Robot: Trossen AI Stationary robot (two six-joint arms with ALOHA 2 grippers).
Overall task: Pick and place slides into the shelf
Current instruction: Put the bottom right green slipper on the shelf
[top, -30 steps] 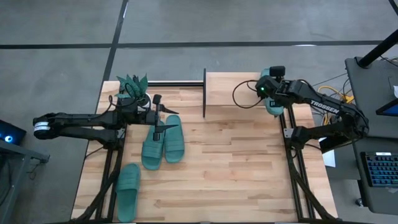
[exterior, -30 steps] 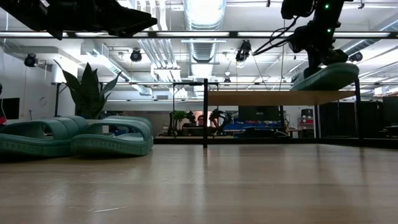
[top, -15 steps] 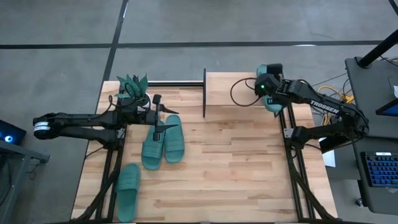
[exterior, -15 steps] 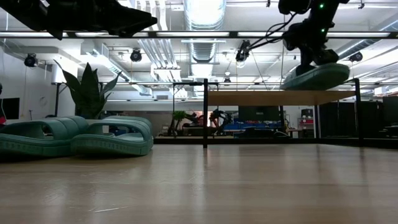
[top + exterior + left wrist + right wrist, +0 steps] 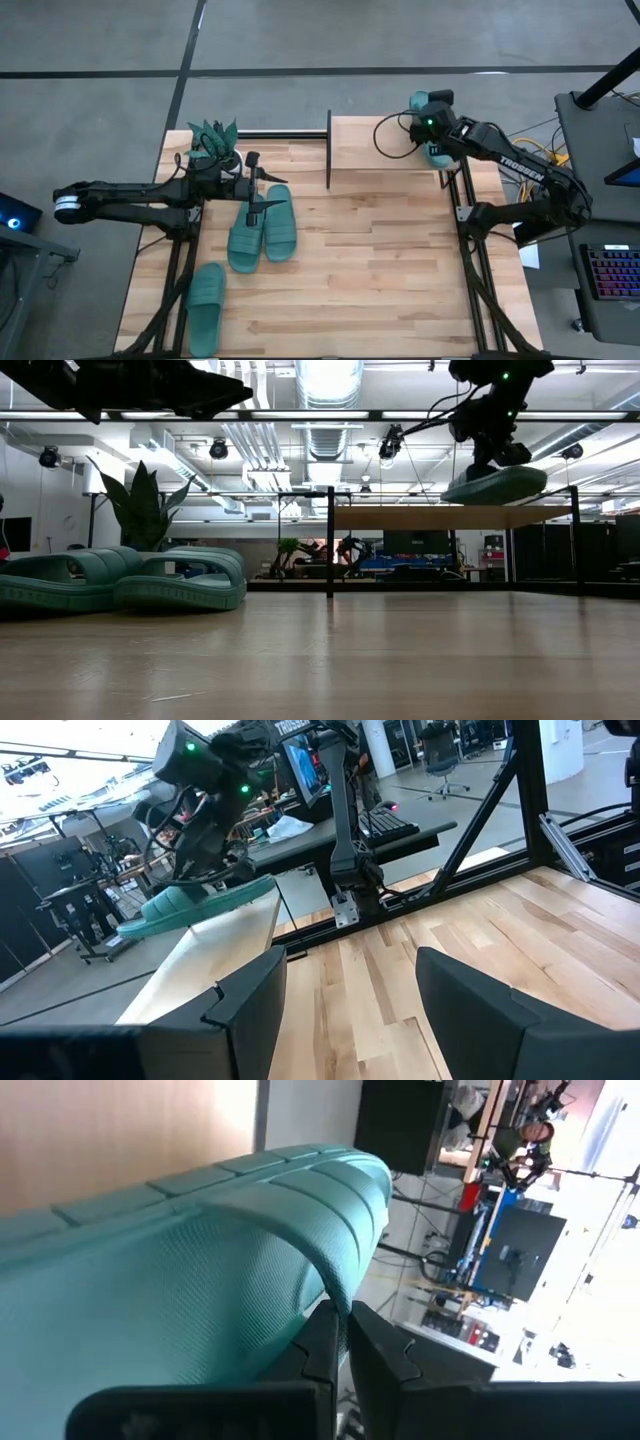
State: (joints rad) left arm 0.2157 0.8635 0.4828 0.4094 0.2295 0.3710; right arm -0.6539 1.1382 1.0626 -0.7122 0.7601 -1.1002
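Note:
My right gripper (image 5: 340, 1320) is shut on a teal slide (image 5: 495, 485) and holds it over the far right corner of the shelf's light-wood top board (image 5: 380, 145). In the left wrist view this slide (image 5: 195, 905) hangs just above the board (image 5: 225, 935). Two slides (image 5: 262, 228) lie side by side on their soles left of the table's middle. A third slide (image 5: 207, 300) lies near the front left corner. My left gripper (image 5: 258, 185) stands open and level, high above the far ends of the pair. My right gripper pinches the edge of the slide's wide strap (image 5: 318, 1285) between its two fingers. The fingers come from above, slanting down. The slide hangs below them with its sole (image 5: 500, 490) nearly level, clear of the shelf's top board.
A spiky green plant (image 5: 213, 138) stands at the table's far left corner, next to my left arm. The shelf's black upright (image 5: 329, 150) marks the top board's left end. Bare tabletop (image 5: 380, 260) stretches across the middle and right.
My right gripper has carried the slide toward the table's far edge and a little toward the left, turning as it went. The slide has swung round with it and stays clear above the shelf's top board.

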